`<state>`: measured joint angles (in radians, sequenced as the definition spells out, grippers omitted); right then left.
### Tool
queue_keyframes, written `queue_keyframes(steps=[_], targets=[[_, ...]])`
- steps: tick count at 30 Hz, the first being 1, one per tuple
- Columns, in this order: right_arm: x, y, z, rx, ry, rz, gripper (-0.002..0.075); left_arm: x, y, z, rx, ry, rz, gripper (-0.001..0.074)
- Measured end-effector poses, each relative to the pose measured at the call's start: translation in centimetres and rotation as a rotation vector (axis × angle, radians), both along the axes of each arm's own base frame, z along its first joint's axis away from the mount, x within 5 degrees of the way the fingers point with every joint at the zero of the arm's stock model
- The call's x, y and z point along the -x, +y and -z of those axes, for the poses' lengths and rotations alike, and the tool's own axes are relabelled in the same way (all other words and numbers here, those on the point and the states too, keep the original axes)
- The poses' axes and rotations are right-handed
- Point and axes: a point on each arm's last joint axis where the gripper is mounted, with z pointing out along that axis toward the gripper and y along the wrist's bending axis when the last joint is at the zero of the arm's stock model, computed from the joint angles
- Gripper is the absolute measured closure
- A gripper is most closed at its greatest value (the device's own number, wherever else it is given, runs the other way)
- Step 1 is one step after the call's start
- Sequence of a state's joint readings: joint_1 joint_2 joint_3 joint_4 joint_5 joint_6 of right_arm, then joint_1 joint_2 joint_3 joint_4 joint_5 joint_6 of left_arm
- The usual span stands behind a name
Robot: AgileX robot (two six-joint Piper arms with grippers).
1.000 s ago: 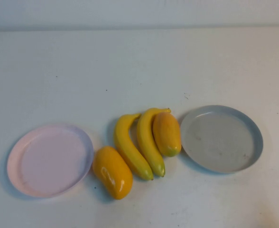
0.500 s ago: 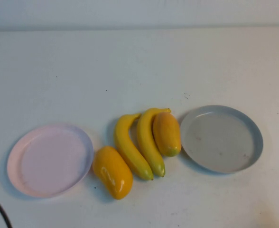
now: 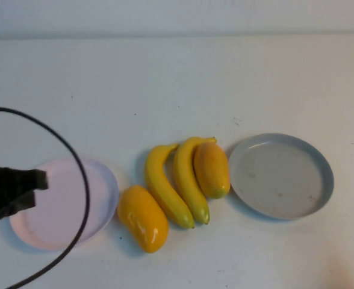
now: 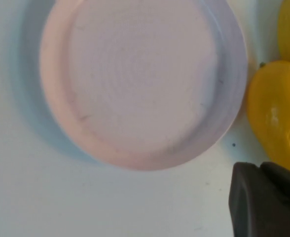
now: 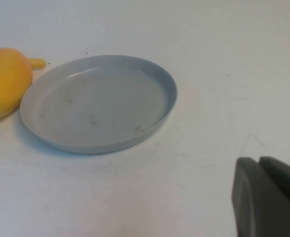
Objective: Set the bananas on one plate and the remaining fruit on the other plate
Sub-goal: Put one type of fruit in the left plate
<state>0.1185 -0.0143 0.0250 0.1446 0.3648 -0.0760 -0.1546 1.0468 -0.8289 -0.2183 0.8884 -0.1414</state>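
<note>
Two yellow bananas (image 3: 165, 186) (image 3: 189, 177) lie side by side at the table's middle. One orange-yellow fruit (image 3: 212, 168) touches the right banana, next to the empty grey plate (image 3: 281, 174). The other fruit (image 3: 142, 218) lies by the empty pale pink plate (image 3: 99, 192). My left gripper (image 3: 40, 180) is shut and empty above the pink plate's left part. In the left wrist view the gripper (image 4: 263, 170) is near the pink plate (image 4: 135, 84) and that fruit (image 4: 278, 113). My right gripper (image 5: 261, 165) is shut and empty, away from the grey plate (image 5: 98, 101). It is outside the high view.
A black cable (image 3: 74, 156) loops from the left arm over the pink plate. A white wall edge (image 3: 177, 33) runs along the far side of the white table. The right wrist view shows the fruit (image 5: 4, 81) and a banana stem (image 5: 38, 62) beside the grey plate.
My left arm has come into the high view from the left edge and now hangs over the pink plate, with its cable. The fruit and plates have not moved.
</note>
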Motion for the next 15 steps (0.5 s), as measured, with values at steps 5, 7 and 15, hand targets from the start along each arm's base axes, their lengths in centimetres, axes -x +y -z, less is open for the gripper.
queue_keyframes(steps=[5, 7, 15], targets=[[0.0, 0.0, 0.0, 0.000, 0.000, 0.000, 0.0741, -4.0, -4.4, 1.4, -0.020, 0.093, 0.149, 0.0740], [0.0, 0.0, 0.0, 0.000, 0.000, 0.000, 0.0741, -5.0, -6.1, 2.0, -0.025, 0.122, 0.187, 0.0740], [0.0, 0.0, 0.0, 0.000, 0.000, 0.000, 0.0741, -6.5, -12.0, 3.8, -0.047, 0.189, 0.316, 0.0740]])
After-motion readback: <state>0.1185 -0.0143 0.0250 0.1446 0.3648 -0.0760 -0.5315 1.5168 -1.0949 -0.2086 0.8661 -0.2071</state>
